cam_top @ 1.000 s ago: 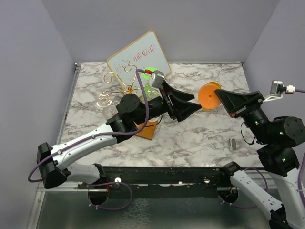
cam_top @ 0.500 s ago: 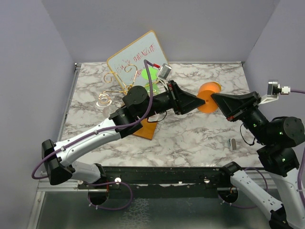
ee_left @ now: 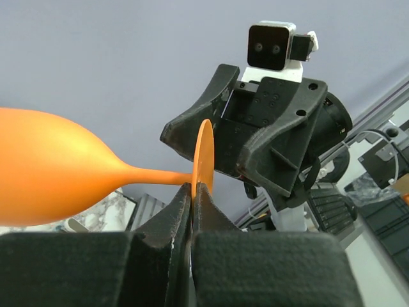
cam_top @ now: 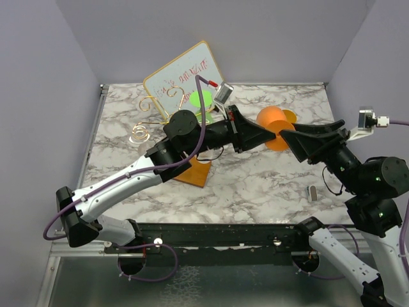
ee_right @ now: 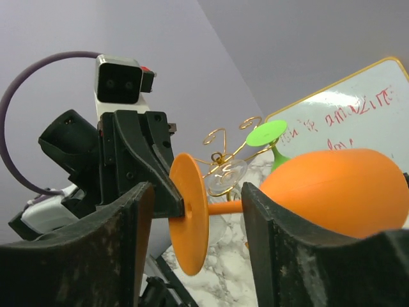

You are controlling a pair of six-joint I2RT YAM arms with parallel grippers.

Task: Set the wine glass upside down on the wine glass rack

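Observation:
The orange wine glass (cam_top: 270, 118) hangs level above the table, bowl toward the far side. My left gripper (cam_top: 273, 135) is shut on the rim of its round foot (ee_left: 203, 153), with the stem (ee_left: 156, 174) running left to the bowl (ee_left: 45, 169). My right gripper (ee_right: 198, 189) is open, its fingers (ee_right: 275, 243) standing on either side of the foot (ee_right: 189, 220) and stem without touching. Behind the left arm stands the wine glass rack (cam_top: 155, 106), gold wire on a brown base (cam_top: 195, 173); its curls (ee_right: 223, 142) also show in the right wrist view.
A green glass (cam_top: 199, 100) and a clear glass (ee_right: 225, 176) hang on the rack. The tilted whiteboard (cam_top: 185, 73) leans behind it. A small grey object (cam_top: 312, 192) lies on the marble table (cam_top: 255, 185) near the right arm. Walls enclose three sides.
My left gripper has moved right and shut on the glass foot. My right gripper, which held the glass, has opened. The glass has shifted a little to the left.

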